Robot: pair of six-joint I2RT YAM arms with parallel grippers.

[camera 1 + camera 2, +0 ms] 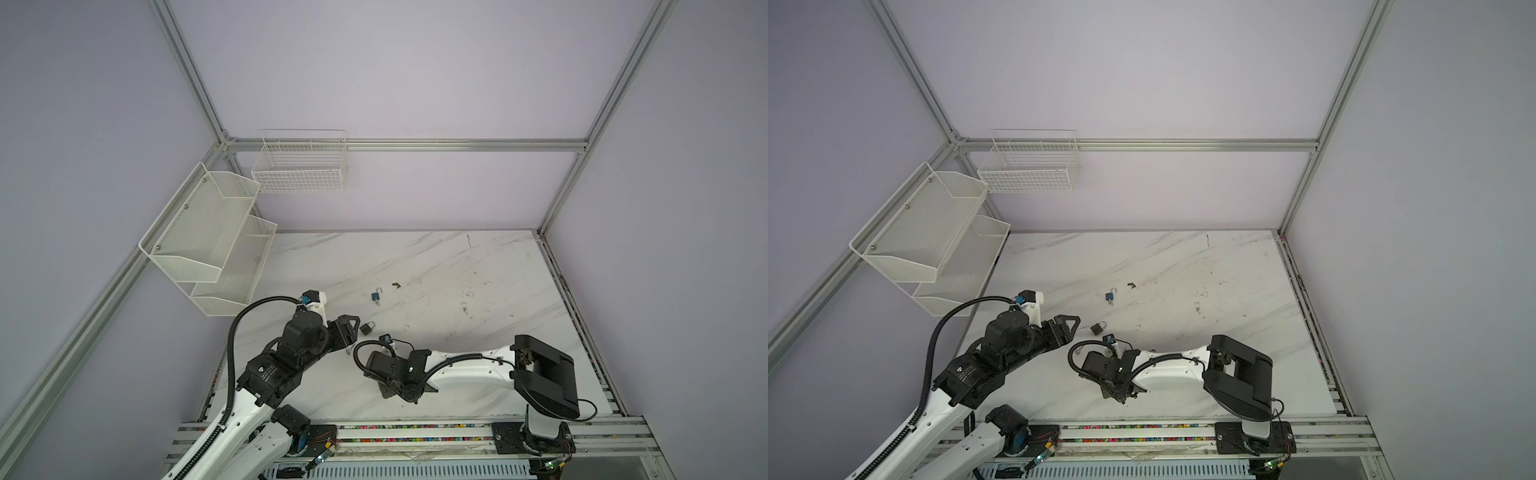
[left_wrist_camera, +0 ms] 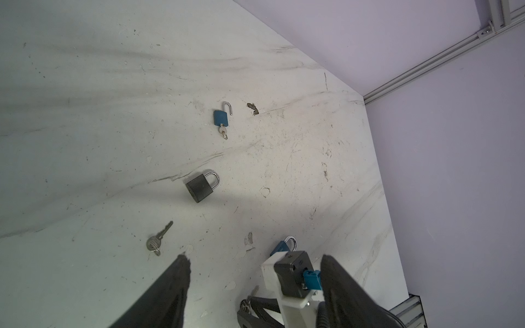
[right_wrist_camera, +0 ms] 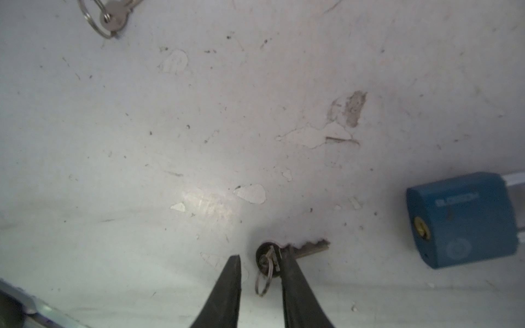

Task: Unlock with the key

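A blue padlock [image 3: 461,220] lies flat near the middle, and its shackle looks shut. Its brass keyhole faces a small silver key [image 3: 298,251] lying close by but apart, blade toward the lock and a ring on its dark head. Farther off lies a shut dark grey padlock [image 2: 200,187], with a second ringed key [image 2: 155,241] to its near left. Farthest lies an open blue padlock [image 2: 220,117] with an inserted key [image 2: 223,131].

The left arm [image 1: 270,374] was extended forward and inward, and the left gripper [image 2: 254,257] was held wide open. The right arm [image 1: 465,368] was folded across toward the middle; the right gripper [image 3: 260,255] was pointed downward, jaws narrowly parted.
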